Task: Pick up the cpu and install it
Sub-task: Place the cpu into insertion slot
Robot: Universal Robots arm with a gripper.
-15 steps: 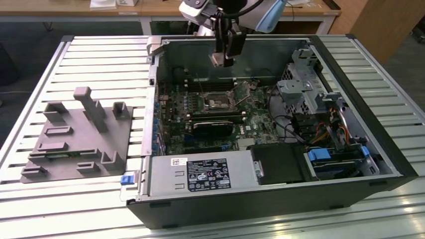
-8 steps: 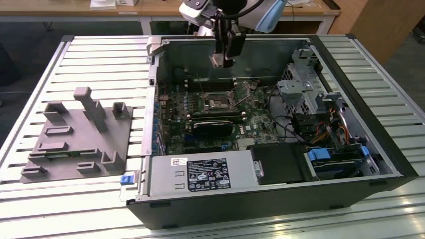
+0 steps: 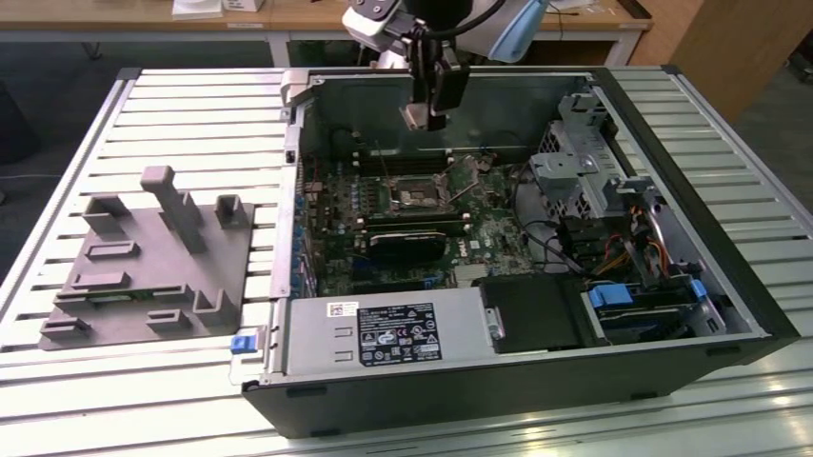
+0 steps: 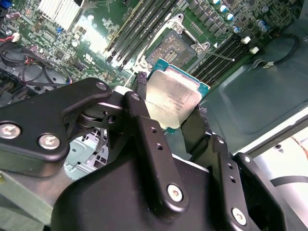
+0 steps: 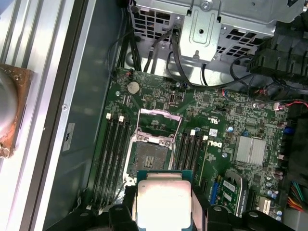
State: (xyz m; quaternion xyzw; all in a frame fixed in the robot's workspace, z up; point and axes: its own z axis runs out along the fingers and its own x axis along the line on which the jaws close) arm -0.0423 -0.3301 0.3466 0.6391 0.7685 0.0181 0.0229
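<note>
**Operator:** What are you holding?

**Arm:** My gripper (image 4: 169, 113) is clamped on the cpu (image 4: 175, 94), one finger on each opposite edge. That way nothing presses on the silver lid or the underside.

**Operator:** Where is it?

**Arm:** Between my fingertips, held flat, with the lid towards my wrist. The socket (image 5: 147, 156) lies below me and off to one side, well apart. Its frame looks swung open, so I judge the seat is free. I hang above the motherboard (image 5: 216, 110), touching nothing.

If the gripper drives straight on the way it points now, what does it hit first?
Probably the motherboard, at or just beside the open socket, with the held cpu touching first; exact alignment is unclear.
</note>
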